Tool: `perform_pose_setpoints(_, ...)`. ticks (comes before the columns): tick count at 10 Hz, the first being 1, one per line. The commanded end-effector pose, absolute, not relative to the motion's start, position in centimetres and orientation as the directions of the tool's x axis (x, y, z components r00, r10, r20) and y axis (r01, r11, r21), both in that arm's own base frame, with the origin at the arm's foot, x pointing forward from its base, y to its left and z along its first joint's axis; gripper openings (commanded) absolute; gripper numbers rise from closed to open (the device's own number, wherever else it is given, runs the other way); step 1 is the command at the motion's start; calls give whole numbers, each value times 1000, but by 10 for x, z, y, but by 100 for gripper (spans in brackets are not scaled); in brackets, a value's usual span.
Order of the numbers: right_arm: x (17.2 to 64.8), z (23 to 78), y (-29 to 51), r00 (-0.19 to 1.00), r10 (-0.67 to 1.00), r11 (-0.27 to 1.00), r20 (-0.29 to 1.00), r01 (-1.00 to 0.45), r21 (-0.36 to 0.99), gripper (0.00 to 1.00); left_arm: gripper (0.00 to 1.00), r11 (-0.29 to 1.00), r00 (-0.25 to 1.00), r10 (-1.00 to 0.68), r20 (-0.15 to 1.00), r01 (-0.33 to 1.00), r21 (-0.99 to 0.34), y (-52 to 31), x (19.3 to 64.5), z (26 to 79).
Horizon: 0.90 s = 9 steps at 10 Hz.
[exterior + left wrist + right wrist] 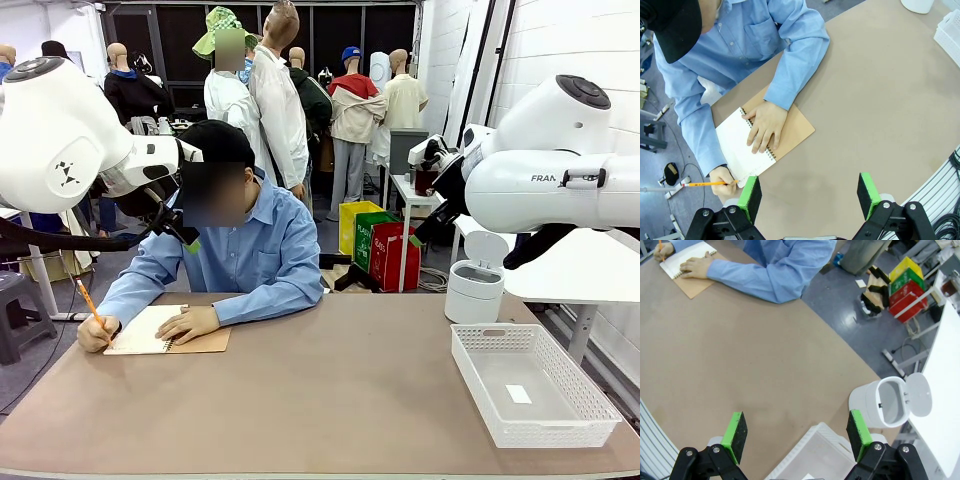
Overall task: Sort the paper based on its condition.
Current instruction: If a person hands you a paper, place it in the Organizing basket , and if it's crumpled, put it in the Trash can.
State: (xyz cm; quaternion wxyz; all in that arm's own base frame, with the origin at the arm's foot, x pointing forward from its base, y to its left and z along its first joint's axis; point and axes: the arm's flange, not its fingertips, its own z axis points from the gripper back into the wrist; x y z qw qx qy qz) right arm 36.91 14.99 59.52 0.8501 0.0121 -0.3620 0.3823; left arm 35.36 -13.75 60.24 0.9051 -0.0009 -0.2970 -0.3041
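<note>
The loose paper is in the white basket. A person at the far left of the table writes with an orange pencil in a spiral notebook with a tan cover, the other hand resting flat on the white page. High above the table beside the notebook, my left gripper is open and holds nothing. Over the right side of the table my right gripper is also open and holds nothing. The notebook lies far from it.
A white plastic basket stands at the right front of the table with a tiny white scrap in it. Behind it is a white bin with its lid up, its inside visible.
</note>
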Motion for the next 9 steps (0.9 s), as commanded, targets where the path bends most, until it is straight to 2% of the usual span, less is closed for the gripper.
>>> perform_pose_setpoints(1,369,597,150,450,643,706,620,-661,-253,100,100,811,633,-554,541,557,179,-137,353,604)
perform_pose_setpoints(9,369,597,150,450,643,706,620,-661,-253,100,100,811,633,-554,541,557,179,-137,353,604)
